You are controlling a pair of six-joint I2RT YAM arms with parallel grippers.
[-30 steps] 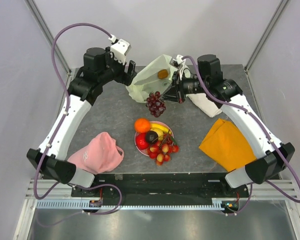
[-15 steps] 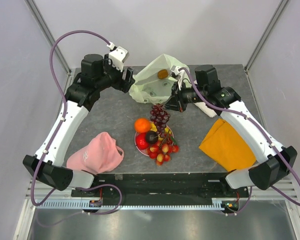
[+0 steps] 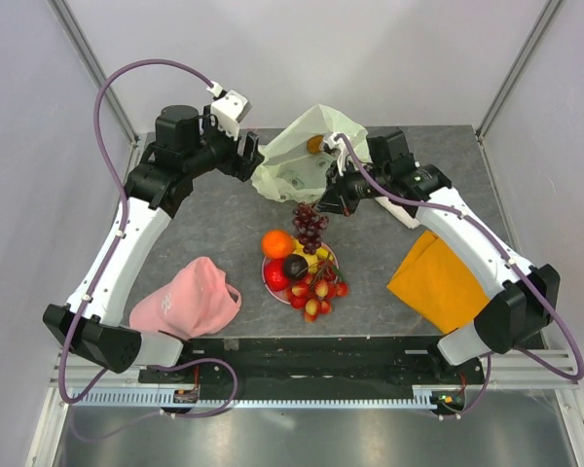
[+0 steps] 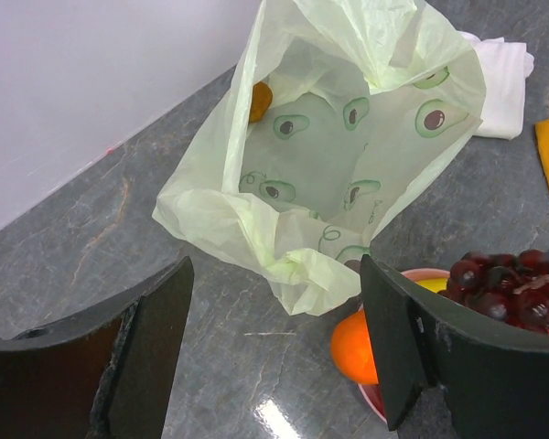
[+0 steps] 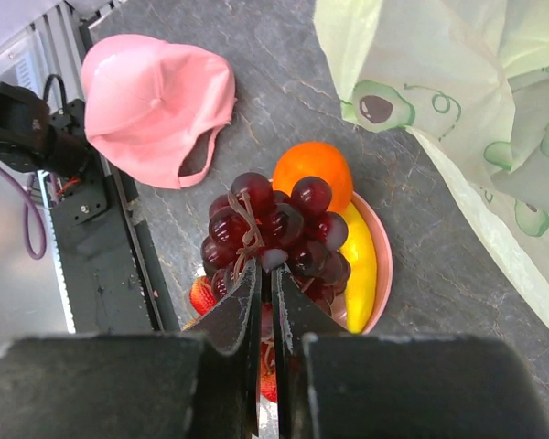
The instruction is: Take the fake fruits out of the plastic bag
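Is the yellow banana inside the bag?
No, the banana lies on the pink plate beside the orange, outside the plastic bag.

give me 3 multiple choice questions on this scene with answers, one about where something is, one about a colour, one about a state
1. Where is the grape bunch?
A) at the far left
B) in the middle, hanging from the right gripper
C) at the near right

2. What colour is the cap?
A) pink
B) blue
C) green

3. How is the left gripper?
A) shut on the cap
B) shut on nothing
C) open, holding nothing

Answers: 1 B, the right wrist view shows the stem pinched. 2 A, it is pink in both views showing it. 3 C, its jaws stand wide apart, facing the plastic bag.
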